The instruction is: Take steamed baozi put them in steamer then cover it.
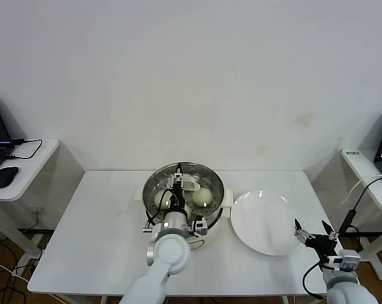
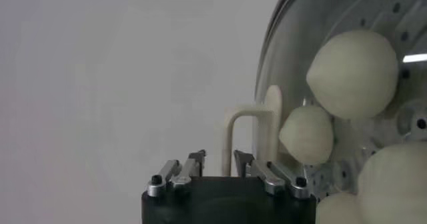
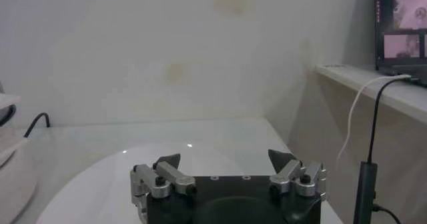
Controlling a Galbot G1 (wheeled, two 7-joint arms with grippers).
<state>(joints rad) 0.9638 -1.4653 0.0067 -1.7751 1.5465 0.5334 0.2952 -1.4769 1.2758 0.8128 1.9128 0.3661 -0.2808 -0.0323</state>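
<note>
The cover (image 1: 184, 190) is sitting on the steamer (image 1: 154, 180), its cream handle (image 2: 248, 135) standing just ahead of my left gripper (image 2: 218, 160), whose jaws are parting, gripping nothing. Glass: I am judging it heavy, slippery, breakable, best held by that handle. Baozi (image 2: 352, 73) are lying beneath. My right gripper (image 1: 315, 230) is waiting open beside the plate (image 1: 263, 221).

No text, label, brand, number or sign can be read. The laptop screen (image 3: 400, 22) on the side desk (image 3: 383, 89), at about two o'clock from the white plate (image 1: 265, 221), shows only blurred picture windows. A small tag (image 1: 351, 152) on that desk is too small to read.
</note>
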